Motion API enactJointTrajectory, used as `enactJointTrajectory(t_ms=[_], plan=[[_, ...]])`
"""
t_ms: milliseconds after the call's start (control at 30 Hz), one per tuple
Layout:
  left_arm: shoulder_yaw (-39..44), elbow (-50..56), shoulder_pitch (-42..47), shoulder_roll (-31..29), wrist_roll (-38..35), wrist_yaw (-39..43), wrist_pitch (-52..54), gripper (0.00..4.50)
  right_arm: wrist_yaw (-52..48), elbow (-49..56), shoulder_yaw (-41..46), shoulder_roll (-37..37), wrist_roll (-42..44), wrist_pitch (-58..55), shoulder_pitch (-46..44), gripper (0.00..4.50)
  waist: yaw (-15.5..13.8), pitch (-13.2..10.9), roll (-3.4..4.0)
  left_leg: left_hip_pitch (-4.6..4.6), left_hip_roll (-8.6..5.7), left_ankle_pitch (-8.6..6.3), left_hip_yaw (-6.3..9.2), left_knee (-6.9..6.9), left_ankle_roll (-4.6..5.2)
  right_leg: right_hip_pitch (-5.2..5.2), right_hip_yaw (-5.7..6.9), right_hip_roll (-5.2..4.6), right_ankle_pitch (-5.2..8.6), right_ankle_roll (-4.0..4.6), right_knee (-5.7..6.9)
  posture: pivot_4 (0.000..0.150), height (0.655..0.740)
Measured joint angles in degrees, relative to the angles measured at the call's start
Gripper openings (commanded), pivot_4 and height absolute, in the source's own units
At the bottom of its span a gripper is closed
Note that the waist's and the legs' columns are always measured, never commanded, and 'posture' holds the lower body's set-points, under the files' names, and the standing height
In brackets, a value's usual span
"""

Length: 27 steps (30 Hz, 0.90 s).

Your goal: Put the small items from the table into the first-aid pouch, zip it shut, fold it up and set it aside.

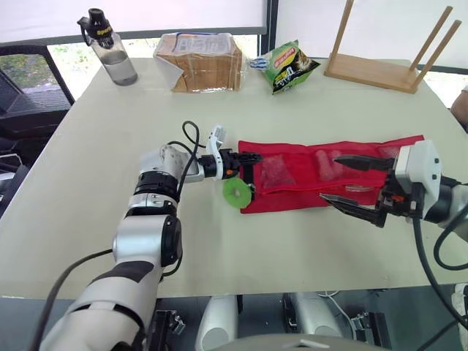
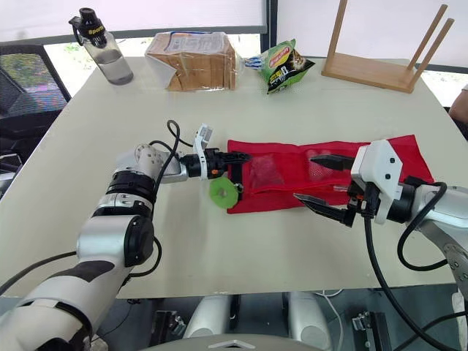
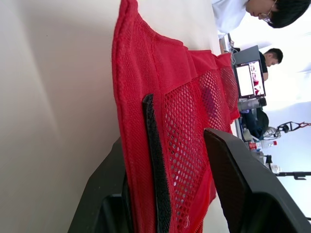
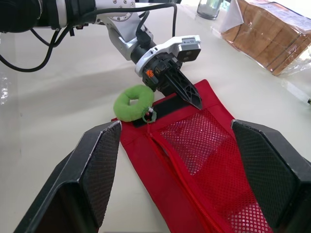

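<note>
Apparently packing is finishing: items (image 1: 276, 170) are sitting inside the pouch (image 1: 307, 191), zipping remaining. My right tool (image 1: 329, 178) is hovering released; I cannot tell whether my left tool (image 1: 252, 156) is clenching.

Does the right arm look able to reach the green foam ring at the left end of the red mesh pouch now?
Probably, with a stretch: the right gripper is open at the far end of the red mesh pouch, nothing between. But the left gripper crowds the green foam ring.
</note>
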<state>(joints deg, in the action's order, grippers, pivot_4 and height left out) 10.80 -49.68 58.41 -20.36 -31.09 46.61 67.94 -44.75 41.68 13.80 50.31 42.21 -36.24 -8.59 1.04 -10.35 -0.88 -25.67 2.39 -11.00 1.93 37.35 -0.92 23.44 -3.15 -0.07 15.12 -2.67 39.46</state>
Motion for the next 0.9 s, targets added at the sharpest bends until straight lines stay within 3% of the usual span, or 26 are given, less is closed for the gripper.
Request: enactJointTrajectory(t_ms=[67,167,300,400,567,733,900], plan=[[-0.01,2.68,-1.72,-0.89,-0.61,0.65,2.31,1.35,0.35,0.11,-0.21,0.00,0.35,-0.37,-0.36,3.84,0.10,0.00,0.00,0.00,0.00,0.00,-0.01,0.00,0.00,0.00,-0.02,0.00,0.00,0.00,0.00,0.150,0.7400],[0.14,6.12,-3.97,-1.90,-1.24,0.90,5.24,0.02,0.48,0.06,-1.24,-0.01,0.74,-1.10,-1.18,3.84,0.03,0.00,0.00,0.00,0.00,0.00,0.00,0.00,0.00,0.00,0.00,-0.01,0.00,0.01,0.01,0.150,0.7400],[2.42,10.95,-6.74,-2.13,-2.98,-0.45,9.00,0.02,1.36,-1.51,-7.66,-1.97,1.23,-4.22,-7.48,3.84,0.01,0.00,0.00,0.03,0.01,0.00,0.00,0.03,0.00,0.01,-0.01,-0.01,0.00,0.01,0.06,0.150,0.7400],[4.49,15.98,-9.34,-1.43,-4.43,-2.66,11.45,0.02,3.33,-5.65,-17.49,-7.66,0.59,-9.82,-14.14,3.84,0.50,0.01,-0.01,0.05,0.02,0.00,-0.01,0.01,0.00,0.05,-0.02,-0.01,0.00,0.03,0.23,0.150,0.7400],[8.89,24.21,-13.13,2.76,-6.67,-8.32,13.43,0.02,6.42,-14.09,-33.51,-16.83,-6.94,-13.69,-19.58,3.84,0.12,0.00,-0.01,-0.03,0.01,0.01,0.00,0.06,-0.02,0.12,0.00,-0.05,0.00,0.03,0.30,0.150,0.7400],[11.59,30.53,-15.58,5.15,-8.46,-12.75,15.38,0.02,8.32,-23.35,-36.55,-26.18,-11.32,-13.77,-26.56,3.84,-0.12,0.01,-0.02,0.01,-0.01,0.02,0.03,0.08,-0.04,0.11,0.02,-0.05,-0.01,0.03,0.35,0.150,0.7400],[13.33,32.60,-16.64,6.70,-9.21,-15.88,15.61,0.02,8.82,-31.36,-39.33,-30.80,-15.77,-13.73,-29.51,3.84,-0.19,0.01,-0.03,-0.01,-0.01,0.02,0.01,0.06,-0.04,0.12,0.01,-0.06,-0.01,0.03,0.33,0.150,0.7400]])
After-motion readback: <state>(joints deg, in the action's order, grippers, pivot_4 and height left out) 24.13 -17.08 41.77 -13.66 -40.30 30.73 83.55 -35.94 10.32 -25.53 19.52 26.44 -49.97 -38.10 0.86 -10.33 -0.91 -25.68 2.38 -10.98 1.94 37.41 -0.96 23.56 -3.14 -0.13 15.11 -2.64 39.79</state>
